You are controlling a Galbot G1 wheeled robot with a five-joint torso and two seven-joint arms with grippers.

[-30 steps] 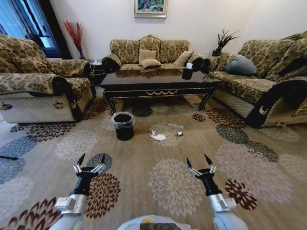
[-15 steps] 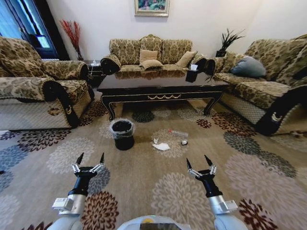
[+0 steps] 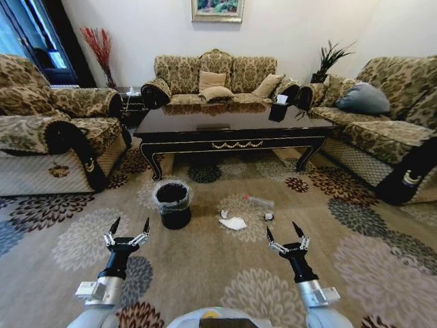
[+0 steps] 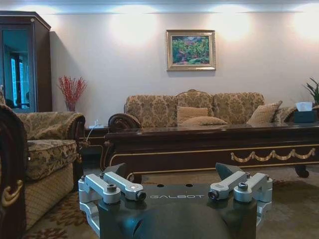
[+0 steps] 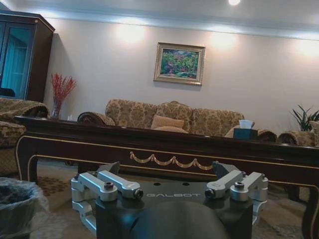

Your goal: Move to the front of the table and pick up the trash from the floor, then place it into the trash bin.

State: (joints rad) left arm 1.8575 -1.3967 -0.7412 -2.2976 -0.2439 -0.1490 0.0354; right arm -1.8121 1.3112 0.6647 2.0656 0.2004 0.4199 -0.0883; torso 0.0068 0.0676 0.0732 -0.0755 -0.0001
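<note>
Trash (image 3: 234,223): crumpled white paper with a smaller scrap beside it, lying on the carpet just right of the bin (image 3: 173,203) and in front of the table (image 3: 229,126); I judge it light, soft and crushable, best pinched across a raised fold. My left gripper (image 3: 128,229) and right gripper (image 3: 284,232) hang low and near, both spread wide and empty. Against the earlier view, table, bin and paper all sit nearer, since my camera has advanced.
</note>
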